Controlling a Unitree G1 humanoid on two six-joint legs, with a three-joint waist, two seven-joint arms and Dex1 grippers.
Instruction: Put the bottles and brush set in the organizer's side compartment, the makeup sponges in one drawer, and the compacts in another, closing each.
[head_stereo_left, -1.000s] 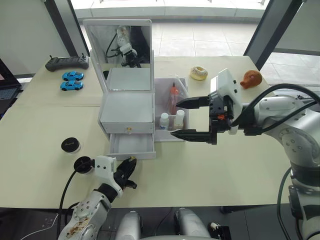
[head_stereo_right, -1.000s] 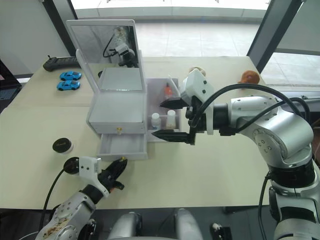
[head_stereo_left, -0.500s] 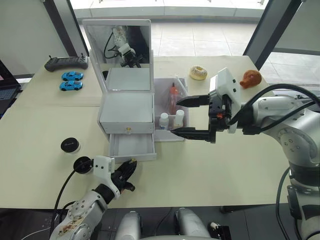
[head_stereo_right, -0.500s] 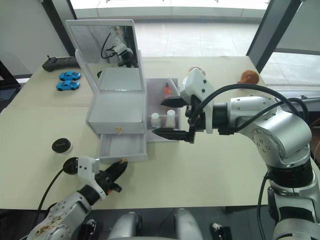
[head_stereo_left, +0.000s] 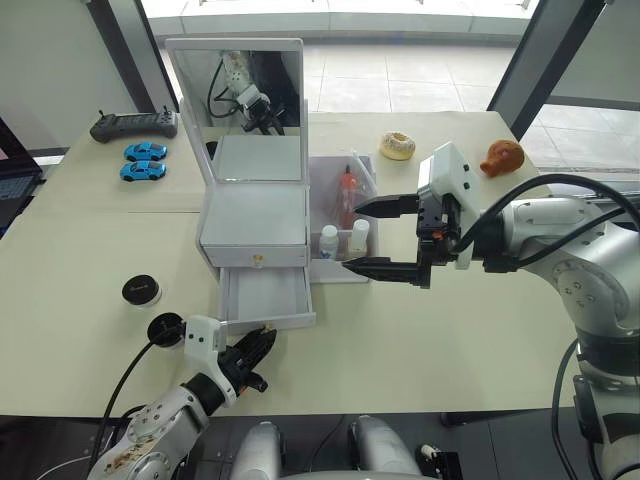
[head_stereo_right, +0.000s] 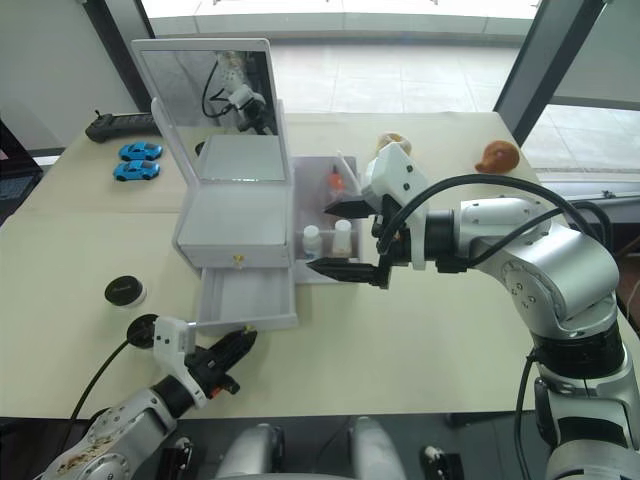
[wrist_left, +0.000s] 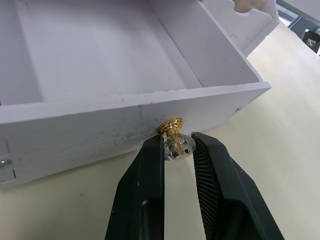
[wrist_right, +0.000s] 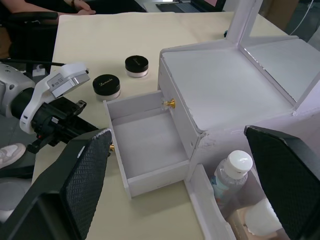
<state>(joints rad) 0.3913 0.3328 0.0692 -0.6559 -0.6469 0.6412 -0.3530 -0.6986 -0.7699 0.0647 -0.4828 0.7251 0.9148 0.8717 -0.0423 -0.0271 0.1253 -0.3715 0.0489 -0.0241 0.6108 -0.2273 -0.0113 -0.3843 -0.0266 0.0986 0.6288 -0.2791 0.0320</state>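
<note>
Near the left edge of the tabletop (head_stereo_left: 80, 240) sit the two black compacts (head_stereo_left: 142, 291), and close to the front edge the left gripper (wrist_left: 177, 150) has its fingers shut tight on the gold knob (wrist_left: 172, 126) of the lower drawer (head_stereo_left: 265, 297), which is pulled out and bare inside. The white organizer (head_stereo_left: 253, 225) stands in the middle with its mirror (head_stereo_left: 240, 95) up, and the two bottles (head_stereo_left: 343, 238) and the brush set (head_stereo_left: 347, 190) are in the side compartment (head_stereo_left: 365, 170). Just beside that bin, toward the right edge, the right gripper (head_stereo_left: 381, 236) hangs with its fingers wide apart and holding nothing.
</note>
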